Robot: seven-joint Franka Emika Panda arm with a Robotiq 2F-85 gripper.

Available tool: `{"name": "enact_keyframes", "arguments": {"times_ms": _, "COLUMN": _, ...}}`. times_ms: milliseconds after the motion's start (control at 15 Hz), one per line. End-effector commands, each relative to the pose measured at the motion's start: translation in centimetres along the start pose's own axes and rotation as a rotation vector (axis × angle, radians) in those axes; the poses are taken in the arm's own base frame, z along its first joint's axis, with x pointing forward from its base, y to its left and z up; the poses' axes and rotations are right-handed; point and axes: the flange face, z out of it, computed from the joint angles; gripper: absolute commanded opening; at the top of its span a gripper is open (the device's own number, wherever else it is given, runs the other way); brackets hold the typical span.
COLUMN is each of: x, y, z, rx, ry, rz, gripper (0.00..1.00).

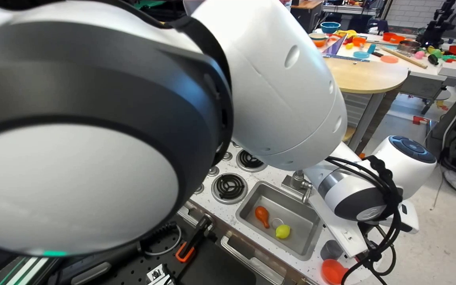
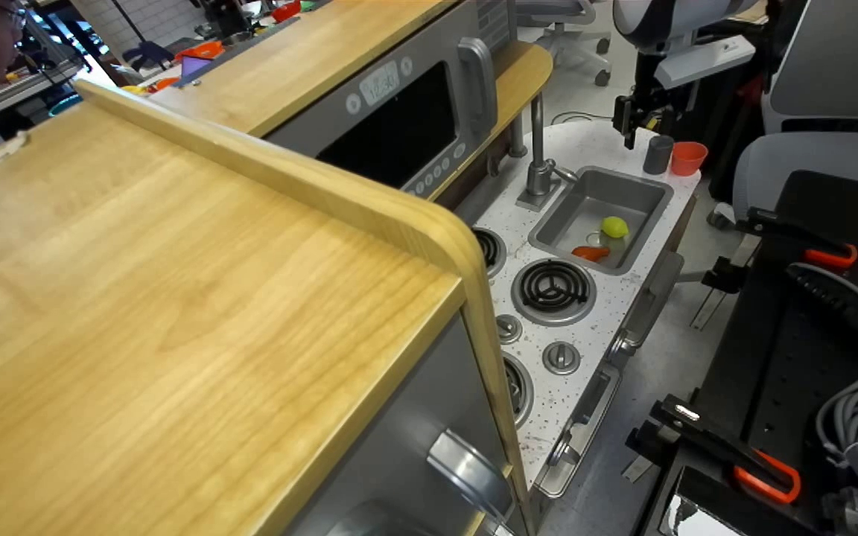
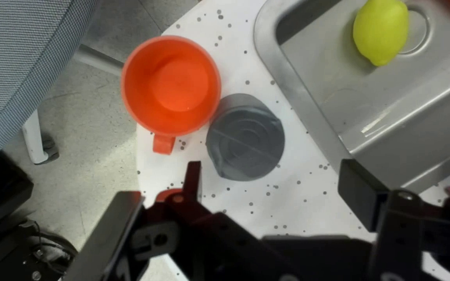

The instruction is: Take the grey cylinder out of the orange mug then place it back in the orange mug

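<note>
Hand (image 3: 274,177), wrist view: its dark fingers (image 3: 356,183) stand wide apart, holding nothing.
Grey cylinder (image 3: 245,144), wrist view: out of the orange mug (image 3: 176,84) and just beside it on the speckled white surface (image 3: 234,50); whether the two touch I cannot tell.
Orange mug, wrist view: mouth toward the camera, its small handle (image 3: 164,144) on the hand's side.
Sink (image 3: 326,86), wrist view: a yellow lemon (image 3: 381,33) lies by the drain (image 3: 416,33), well apart from the cylinder.
Chair (image 3: 25,50), wrist view: grey fabric at the upper left, beyond the surface's edge.
Faucet (image 2: 539,179), in an exterior view: stands beside the sink, near the microwave (image 2: 399,119).
Grey cylinder, same view: upright next to the mug; the hand hangs close by, fingers down, their gap unclear.
Arm (image 1: 279,91), in an exterior view: its pale links cover much of the scene; the hand is mostly hidden, so I cannot tell its spread.
Sink, same view: an orange drumstick-shaped piece (image 1: 262,216) lies near the lemon, with a coil burner (image 1: 230,187) just outside the rim.
Grey cylinder, same view: on the surface beside the mug.
</note>
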Motion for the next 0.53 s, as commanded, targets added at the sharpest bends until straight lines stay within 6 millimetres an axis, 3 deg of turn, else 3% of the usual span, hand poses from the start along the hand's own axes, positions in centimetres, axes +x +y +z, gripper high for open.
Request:
{"name": "enact_keyframes", "arguments": {"times_ms": 0, "x": -1.0, "y": -1.9, "z": -1.4, "rx": 0.036, "ry": -0.008, "rz": -0.002, "gripper": 1.0}}
{"name": "enact_keyframes", "arguments": {"times_ms": 200, "x": -2.5, "y": -2.7, "z": -3.1, "rx": 0.046, "ry": -0.023, "rz": -0.011, "gripper": 1.0}}
{"name": "enact_keyframes", "arguments": {"times_ms": 467, "x": -5.2, "y": -2.0, "z": -6.4, "rx": 0.02, "ry": -0.047, "rz": 0.001, "gripper": 1.0}}
